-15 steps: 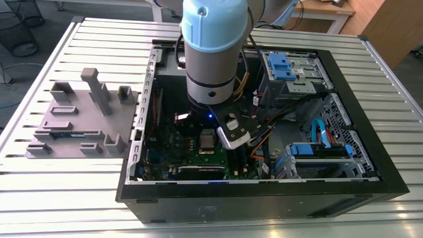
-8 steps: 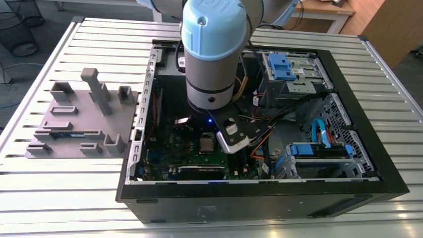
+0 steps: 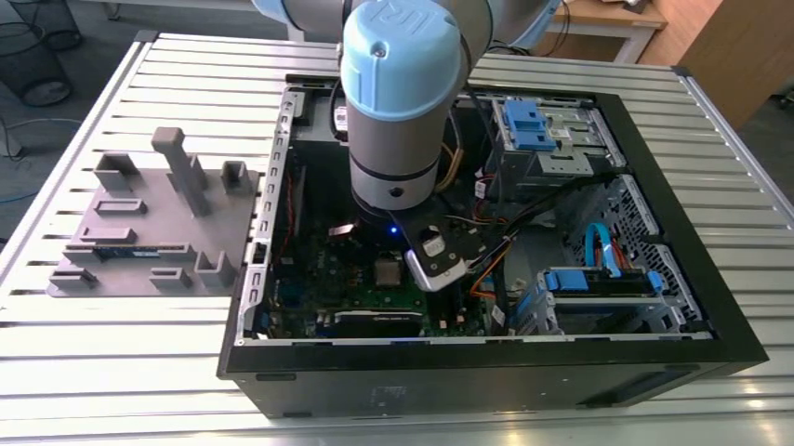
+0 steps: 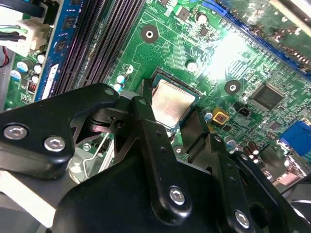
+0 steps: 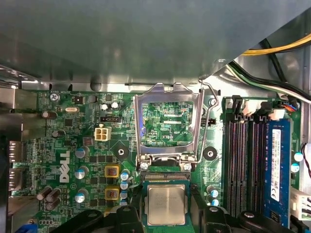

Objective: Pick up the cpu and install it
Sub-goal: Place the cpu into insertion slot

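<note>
Tool (image 4: 172, 108) astride the cpu (image 5: 166, 204) in its socket (image 5: 166, 177)

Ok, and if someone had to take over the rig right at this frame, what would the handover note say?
Gripper: down inside the open computer case, right over the cpu; whether it grips cannot be judged.
Cpu: lying flat in the motherboard's socket, silver top up, seen in both wrist views.
Done: the cpu is at the socket, not on the grey tray.
Left: the socket frame stands flipped open, not yet closed over the cpu.
</note>
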